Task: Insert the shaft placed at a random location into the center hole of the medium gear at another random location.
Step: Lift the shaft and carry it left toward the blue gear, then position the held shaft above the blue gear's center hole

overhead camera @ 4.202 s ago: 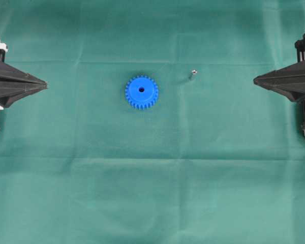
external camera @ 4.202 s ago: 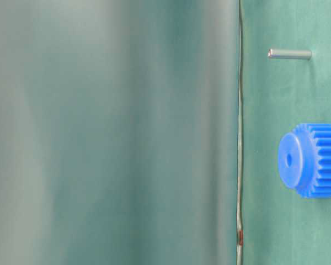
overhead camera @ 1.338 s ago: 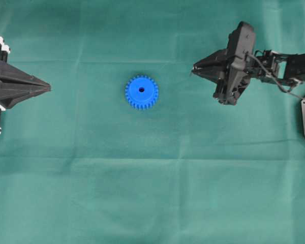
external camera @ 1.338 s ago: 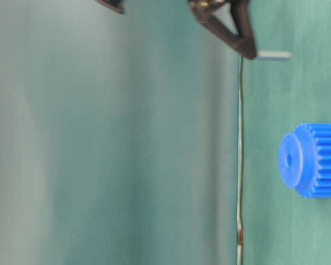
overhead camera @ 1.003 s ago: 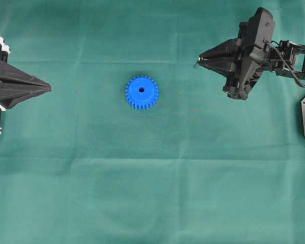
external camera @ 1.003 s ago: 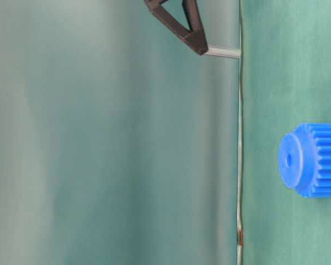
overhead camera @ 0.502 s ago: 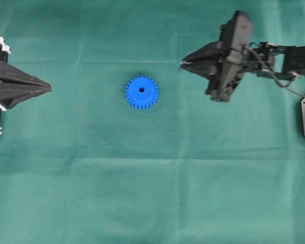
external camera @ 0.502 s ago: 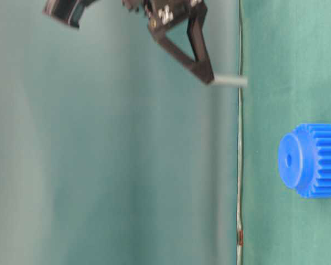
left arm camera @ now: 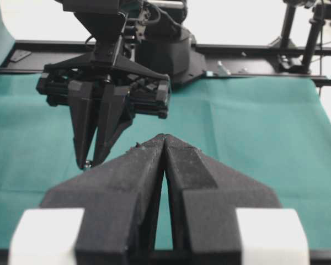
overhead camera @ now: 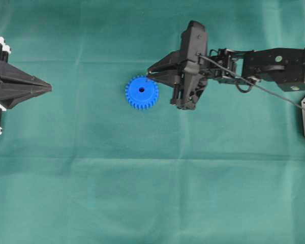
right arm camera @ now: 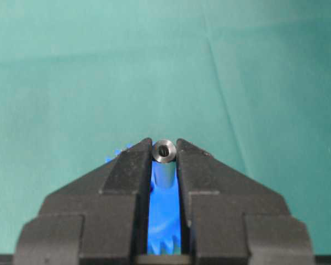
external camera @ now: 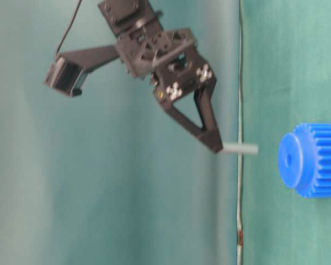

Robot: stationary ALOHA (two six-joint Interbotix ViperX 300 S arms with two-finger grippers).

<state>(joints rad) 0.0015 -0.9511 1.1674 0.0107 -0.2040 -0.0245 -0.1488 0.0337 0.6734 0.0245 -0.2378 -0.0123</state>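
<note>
Gripping shaft (right arm camera: pixel 164 160), seen in wrist and table-level views

The right gripper (overhead camera: pixel 149 77) reaches out, fingers clamped (left gripper (overhead camera: pixel 50 88) sits closed).

No readable text, label or number shows anywhere

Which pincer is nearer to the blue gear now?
Right. The right pincer is by the blue gear's upper-right rim; the left pincer sits far off at the left edge.
</note>
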